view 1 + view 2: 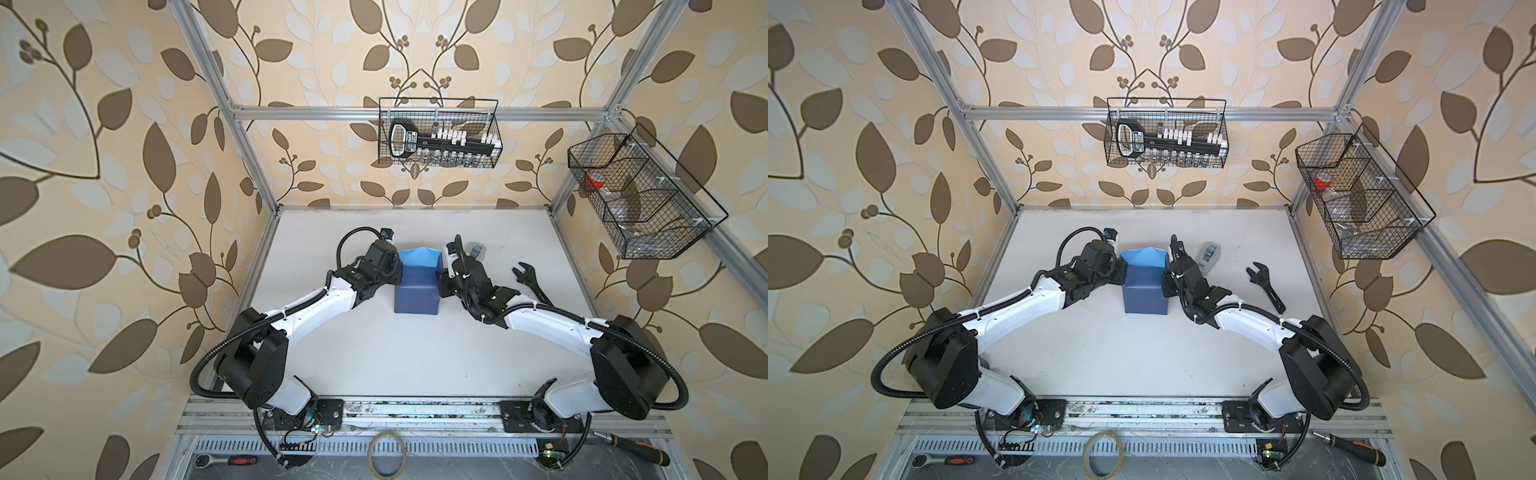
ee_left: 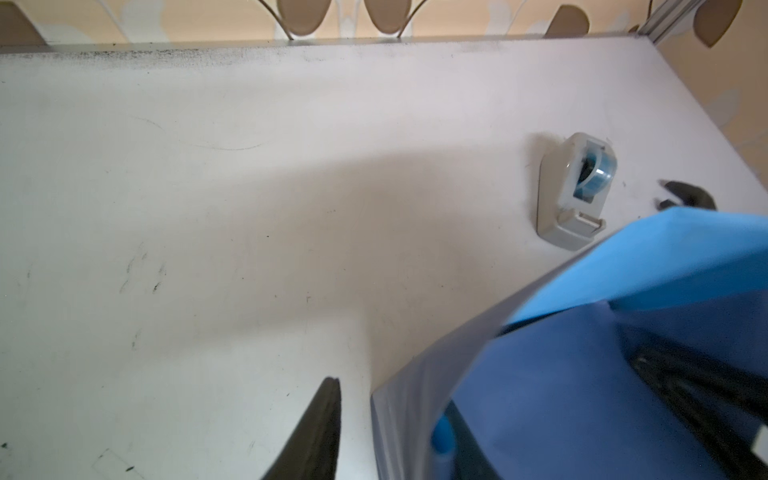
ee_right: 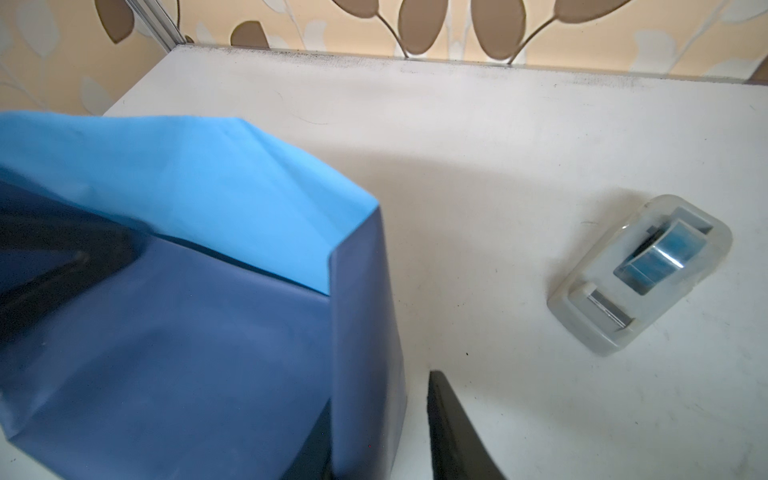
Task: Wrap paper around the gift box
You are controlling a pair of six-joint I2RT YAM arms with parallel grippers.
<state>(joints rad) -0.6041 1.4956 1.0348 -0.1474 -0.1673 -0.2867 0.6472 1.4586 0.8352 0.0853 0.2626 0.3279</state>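
The paper [image 1: 417, 291] stands mid-table as a slate-blue wrap, and its far end is open and shows the light sky-blue inside [image 1: 1142, 257]. The gift box is hidden under it. My left gripper [image 1: 398, 268] is at the wrap's far left corner. In the left wrist view it [image 2: 390, 399] is open astride the paper [image 2: 561, 395] wall, with a gap beside the outer finger [image 2: 320, 428]. My right gripper [image 1: 441, 270] mirrors it at the far right corner. In the right wrist view it [image 3: 380, 395] is open astride the paper [image 3: 208, 332] wall.
A clear tape dispenser [image 1: 1209, 253] lies just right of the right gripper, and a black wrench [image 1: 532, 282] lies further right. Wire baskets hang on the back rail [image 1: 440, 133] and the right rail [image 1: 640, 199]. A tape ring [image 1: 387, 453] lies at the front edge.
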